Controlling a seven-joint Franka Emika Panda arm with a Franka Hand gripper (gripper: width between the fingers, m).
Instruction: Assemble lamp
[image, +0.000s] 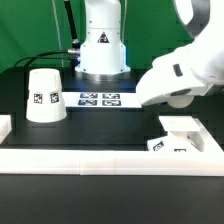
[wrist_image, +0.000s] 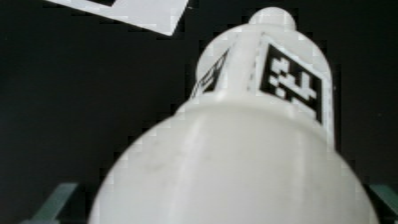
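The white ball-like bulb (wrist_image: 222, 150) fills the wrist view, its narrow end with a black-and-white tag pointing away over the black table. It sits between my gripper's (wrist_image: 217, 208) two fingers, which show only as dark slivers (wrist_image: 59, 200) at the bulb's sides and appear closed on it. In the exterior view the gripper (image: 178, 102) hangs at the right, just above the small square base (image: 180, 137); the bulb shows there just below the gripper. The cone shade (image: 44, 95) stands at the exterior view's left, apart from both.
The marker board (image: 98, 98) lies in front of the robot's pedestal (image: 103, 50). A low white wall (image: 100, 160) runs along the table's front, with white blocks at both ends. A white corner with a tag (wrist_image: 134, 12) shows in the wrist view.
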